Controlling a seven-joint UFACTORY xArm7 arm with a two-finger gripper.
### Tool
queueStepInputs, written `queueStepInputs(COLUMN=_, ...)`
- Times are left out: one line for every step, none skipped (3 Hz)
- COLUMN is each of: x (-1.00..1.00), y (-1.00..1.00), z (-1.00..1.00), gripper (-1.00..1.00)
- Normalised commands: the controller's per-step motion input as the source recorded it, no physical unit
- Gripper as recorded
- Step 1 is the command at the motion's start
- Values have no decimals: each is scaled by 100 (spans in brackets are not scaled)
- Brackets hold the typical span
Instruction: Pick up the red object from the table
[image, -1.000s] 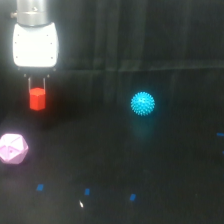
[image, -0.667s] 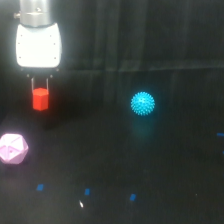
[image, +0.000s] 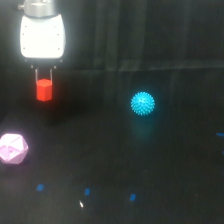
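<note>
While the lower edge of the exterior view shows only a few small blue marks (image: 87, 191) on the black counter (image: 165, 170), the objects sit further back. Nearest of them is the pink polyhedron (image: 12, 148), at the exterior view's left edge, resting on the counter and well apart from everything else. Beyond it, toward the exterior view's right, the spiky cyan ball (image: 143, 103) stands alone, untouched.

Furthest back, at upper left, the gripper (image: 44, 84) hangs below its white housing, its thin fingers (image: 36, 76) clenched on either side of the red object (image: 44, 90). That block sits between the fingers, held at its upper part, and appears to hang clear of the counter, though the dark surface makes the gap beneath it hard to judge.

As a judgement, the grasp is made and the lift looks to be underway or nearly complete; what remains is only to hold the block securely aloft.
</note>
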Motion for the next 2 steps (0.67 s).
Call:
queueStepInputs(x=-70, y=14, z=-30, gripper=-100)
queueStepInputs(x=-10, y=-30, z=-38, gripper=-97)
